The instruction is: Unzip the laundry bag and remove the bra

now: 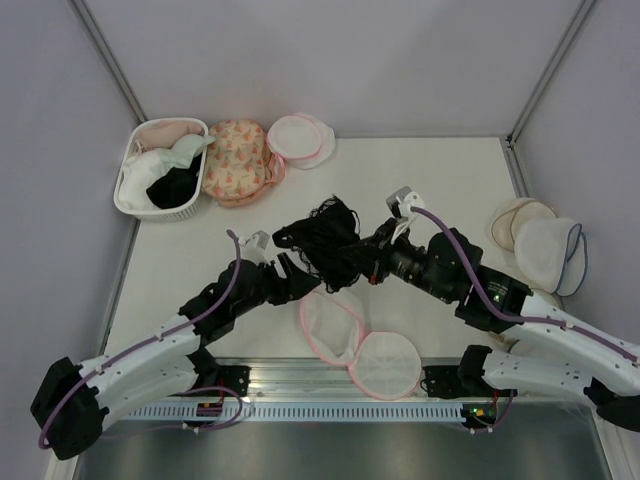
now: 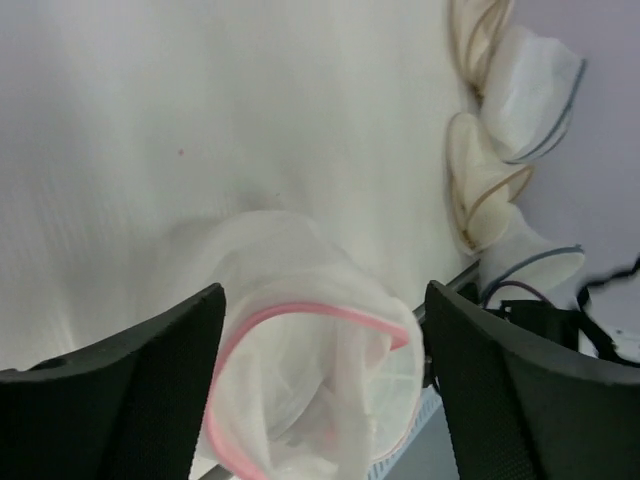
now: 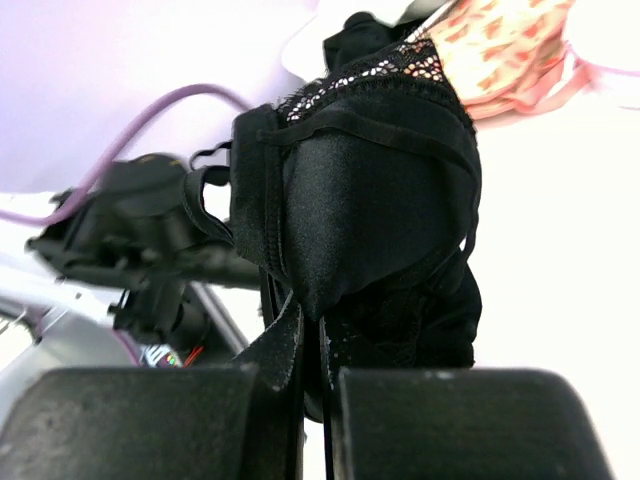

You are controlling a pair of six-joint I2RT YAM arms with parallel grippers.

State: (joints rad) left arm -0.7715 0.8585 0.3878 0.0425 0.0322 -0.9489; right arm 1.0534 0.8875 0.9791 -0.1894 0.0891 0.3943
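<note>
The laundry bag [image 1: 355, 345] lies open at the table's near edge, two white mesh halves with pink edging. In the left wrist view one half [image 2: 310, 370] is seen beyond my fingers. My left gripper [image 1: 293, 272] is open, its fingers [image 2: 130, 390] wide in the air close to the bra. My right gripper [image 1: 360, 255] is shut on the black bra [image 1: 322, 235] and holds it up off the table, just behind the bag. In the right wrist view the bra [image 3: 370, 200] hangs from between the closed pads, with straps trailing down.
A white basket [image 1: 190, 212] with clothes stands at the back left, with a peach floral dome bag [image 1: 235, 160] and a white pink-edged dome [image 1: 300, 140] beside it. White domes with blue edging [image 1: 550, 250] and beige cups [image 1: 515, 220] lie at the right. A metal rail [image 1: 330, 385] runs along the near edge.
</note>
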